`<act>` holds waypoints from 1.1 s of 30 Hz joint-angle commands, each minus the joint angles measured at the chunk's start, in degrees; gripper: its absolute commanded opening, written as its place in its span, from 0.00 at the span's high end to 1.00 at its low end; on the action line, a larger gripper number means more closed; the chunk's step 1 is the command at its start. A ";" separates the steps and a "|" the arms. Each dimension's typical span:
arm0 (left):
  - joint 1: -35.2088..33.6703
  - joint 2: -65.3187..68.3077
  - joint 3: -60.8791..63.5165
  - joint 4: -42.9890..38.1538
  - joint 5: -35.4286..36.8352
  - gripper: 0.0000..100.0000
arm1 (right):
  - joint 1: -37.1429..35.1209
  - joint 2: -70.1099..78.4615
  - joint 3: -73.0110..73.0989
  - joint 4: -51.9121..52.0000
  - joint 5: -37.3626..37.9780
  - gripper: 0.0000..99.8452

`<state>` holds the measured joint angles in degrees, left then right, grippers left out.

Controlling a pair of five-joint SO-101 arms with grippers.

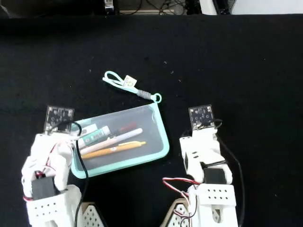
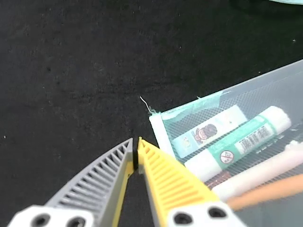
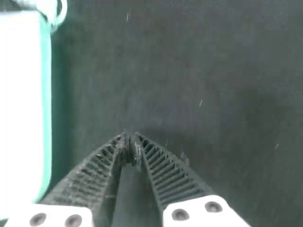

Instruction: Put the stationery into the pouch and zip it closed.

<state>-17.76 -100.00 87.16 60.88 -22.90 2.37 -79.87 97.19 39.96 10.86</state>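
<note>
A clear mesh pouch [image 1: 142, 113] with mint-green trim lies between the two arms, with pens, a white marker and glue sticks [image 1: 94, 136] inside it. Its cord strap [image 1: 124, 83] trails toward the far side. The pouch corner [image 2: 158, 118] sits just beside my left gripper [image 2: 136, 144], which is shut with nothing in it. My right gripper [image 3: 129, 140] is shut too, over bare cloth, with the pouch edge [image 3: 45, 94] off to one side. In the high view the left arm [image 1: 49, 161] and right arm [image 1: 203, 151] flank the pouch.
Black cloth [image 1: 227, 71] covers the table. Cables and equipment [image 1: 142, 7] lie beyond the far edge. Open cloth stretches on the far side and to the right of the pouch.
</note>
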 commanded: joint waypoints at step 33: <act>8.13 -4.66 10.15 12.13 14.86 0.96 | 0.44 -1.01 -3.12 17.41 -15.12 0.99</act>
<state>-10.46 -104.31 96.31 72.40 -8.40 2.37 -79.87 96.40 57.19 -3.65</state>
